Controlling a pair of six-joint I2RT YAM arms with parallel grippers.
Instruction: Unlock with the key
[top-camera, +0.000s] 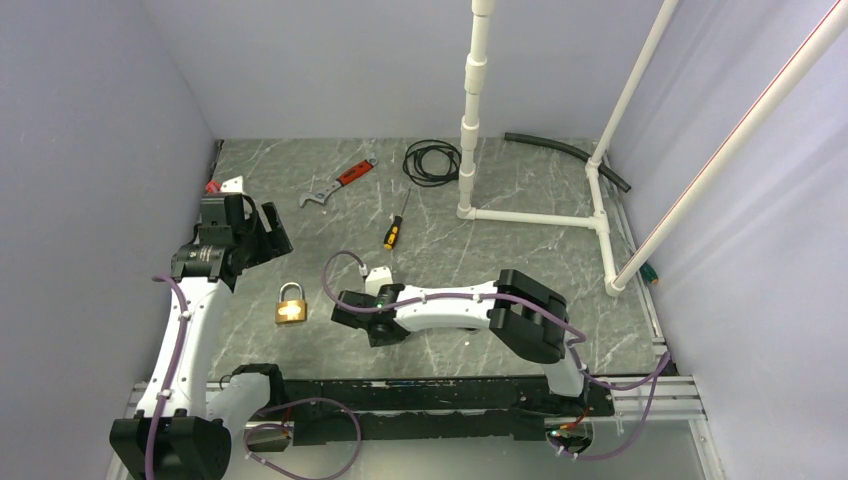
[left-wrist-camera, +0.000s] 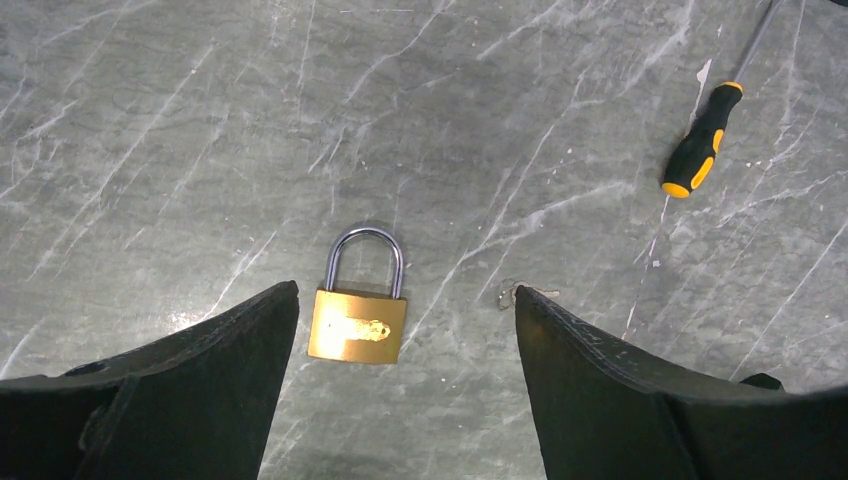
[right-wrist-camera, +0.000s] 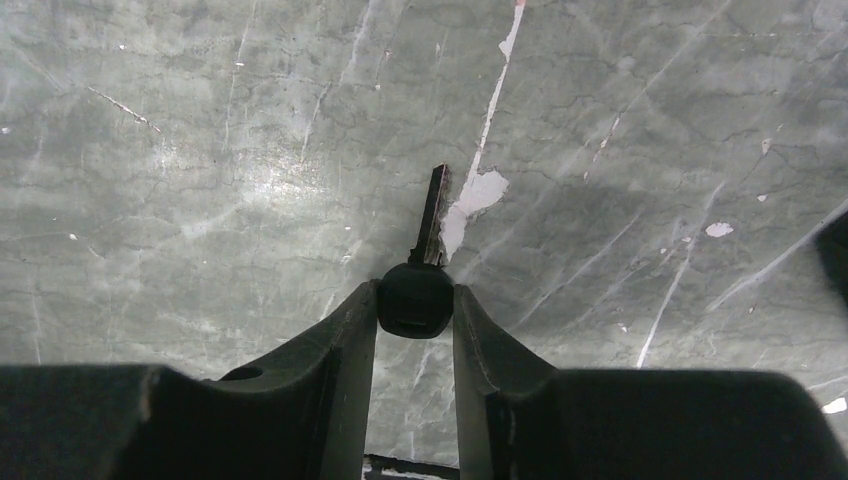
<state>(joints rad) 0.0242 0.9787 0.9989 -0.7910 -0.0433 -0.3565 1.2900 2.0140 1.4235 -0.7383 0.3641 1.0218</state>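
The key (right-wrist-camera: 432, 215) is seen flat on the counter (right-wrist-camera: 200, 150), near the padlock (top-camera: 291, 310) and on its right. Its black head is pinched between the right fingers (right-wrist-camera: 345, 350), and its blade points away past them. It is judged light, stiff and thin, apt to twist in a loose pinch, so the broader head is best gripped. The brass padlock is judged heavy and slick, best steadied by its body. The left fingers (left-wrist-camera: 230, 350) are held wide and empty, back from the padlock.
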